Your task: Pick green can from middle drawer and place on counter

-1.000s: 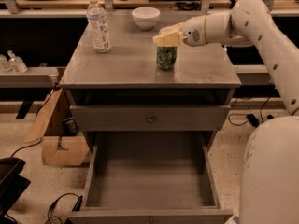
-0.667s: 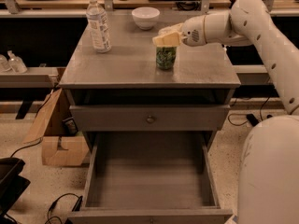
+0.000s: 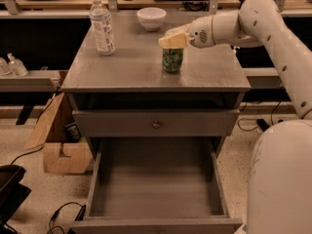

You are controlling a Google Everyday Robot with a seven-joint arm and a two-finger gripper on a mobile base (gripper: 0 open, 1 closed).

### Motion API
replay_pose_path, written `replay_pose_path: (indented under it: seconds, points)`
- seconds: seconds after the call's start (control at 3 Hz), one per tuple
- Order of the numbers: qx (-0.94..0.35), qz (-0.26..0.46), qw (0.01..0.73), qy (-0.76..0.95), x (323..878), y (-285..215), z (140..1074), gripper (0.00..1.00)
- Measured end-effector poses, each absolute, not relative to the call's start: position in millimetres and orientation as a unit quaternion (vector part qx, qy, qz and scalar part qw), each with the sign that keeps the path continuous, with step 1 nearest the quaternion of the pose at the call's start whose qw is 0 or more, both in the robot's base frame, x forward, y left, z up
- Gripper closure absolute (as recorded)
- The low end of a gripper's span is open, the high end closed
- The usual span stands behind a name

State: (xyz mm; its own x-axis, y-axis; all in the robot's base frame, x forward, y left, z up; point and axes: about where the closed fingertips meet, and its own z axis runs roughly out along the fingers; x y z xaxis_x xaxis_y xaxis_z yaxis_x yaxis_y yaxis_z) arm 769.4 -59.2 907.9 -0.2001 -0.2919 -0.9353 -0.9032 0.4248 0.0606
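green can (image 3: 172, 60) upright on counter (image 3: 126, 69), long axis vertical, claw (image 3: 172, 42) at its top — grip cannot be told

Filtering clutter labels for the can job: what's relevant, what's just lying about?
Job: green can, standing on the counter; open middle drawer; tool at the can's top.
Lying about: water bottle, white bowl, cardboard box.

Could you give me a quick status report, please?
Gripper at top of green can. Can upright on counter. Middle drawer open. Bottle, bowl well apart.
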Motion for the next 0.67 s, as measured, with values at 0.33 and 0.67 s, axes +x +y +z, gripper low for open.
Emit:
replay_pose_path:
  seconds: [0.33, 0.67]
  points:
    - [-0.425, 0.327, 0.468, 0.702, 769.4, -59.1, 908.0, 0.15]
    - [-0.426, 0.328, 0.466, 0.702, 769.7, -56.0, 906.4, 0.0]
